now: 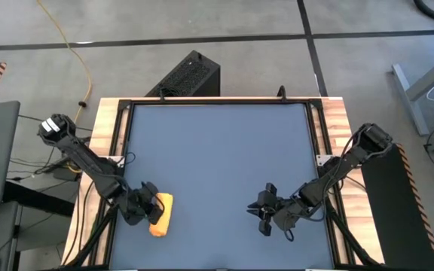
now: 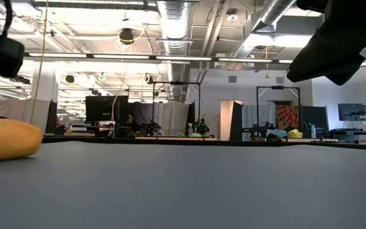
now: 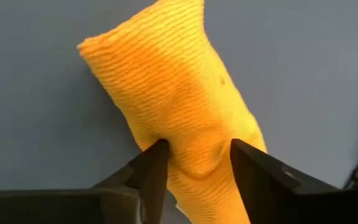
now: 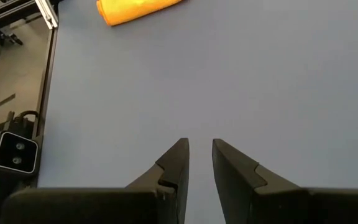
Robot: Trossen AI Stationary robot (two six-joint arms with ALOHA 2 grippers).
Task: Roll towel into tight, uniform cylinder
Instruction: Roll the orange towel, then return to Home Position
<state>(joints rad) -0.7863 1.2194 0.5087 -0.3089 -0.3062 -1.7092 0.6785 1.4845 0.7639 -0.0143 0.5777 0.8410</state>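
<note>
The yellow towel lies rolled into a short thick roll on the dark blue mat, near its near left corner. It also shows in the low view and the right wrist view. My left gripper is opening over the roll. My right gripper hovers over the mat's near right part, far from the towel, with only a narrow gap between its fingers and nothing in it. My left gripper has its two parted fingers over the roll, one toward each long side. The cloth bulges up between the fingertips. The fingers come slanting down from the table's far left. The roll lies on the mat, and most of its length reaches beyond the fingers.
The mat fills the black frame on the wooden table top. Most of the mat is bare between the two arms. A black box stands on the floor beyond the far edge.
</note>
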